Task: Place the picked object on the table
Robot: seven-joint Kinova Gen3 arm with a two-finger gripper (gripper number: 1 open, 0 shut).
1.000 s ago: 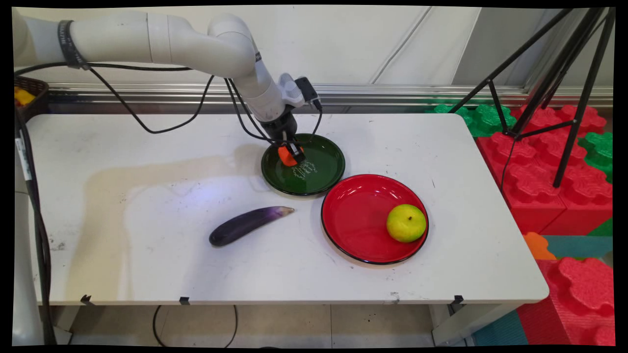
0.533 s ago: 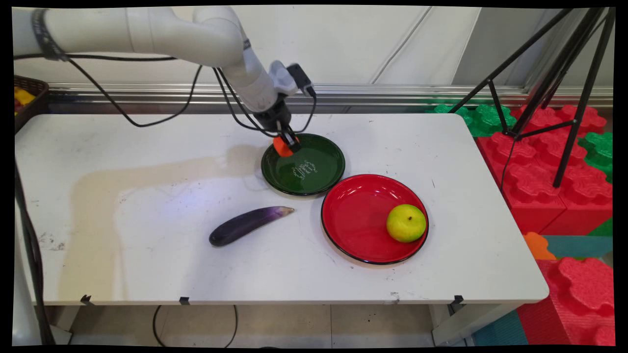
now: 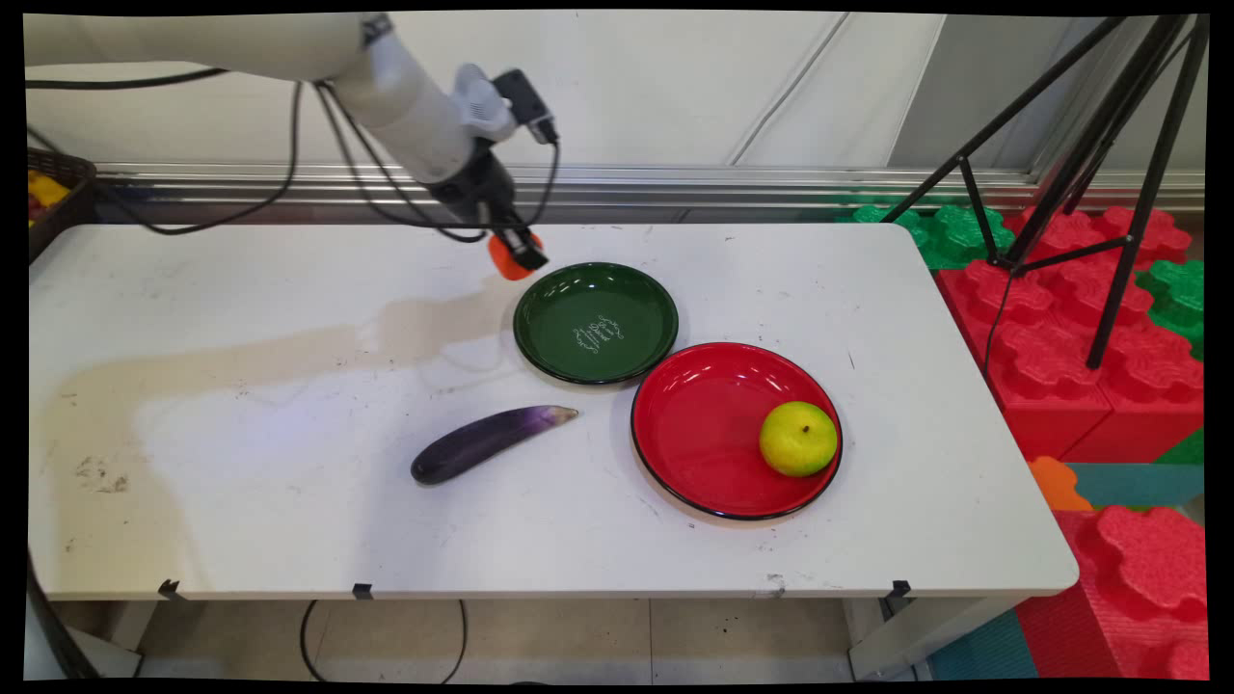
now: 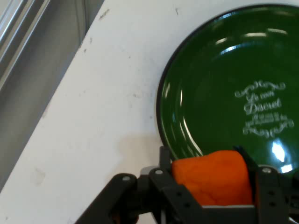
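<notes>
My gripper (image 3: 516,254) (image 4: 212,179) is shut on a small orange object (image 3: 503,261) (image 4: 212,182), held in the air above the table just up and left of the green plate (image 3: 596,323) (image 4: 219,88). That plate carries nothing and has white lettering at its middle. In the hand view the orange object sits between the fingers (image 4: 164,161) with the green plate behind it.
A red plate (image 3: 709,434) with a yellow-green round fruit (image 3: 798,439) lies right of the green one. A purple eggplant (image 3: 487,441) rests on the table (image 3: 289,386) in front. Black tripod legs (image 3: 1060,173) and red and green foam blocks (image 3: 1080,328) stand at the right.
The gripper has lifted the orange object out of the green plate and carried it up and to the left, past the plate's rim.
</notes>
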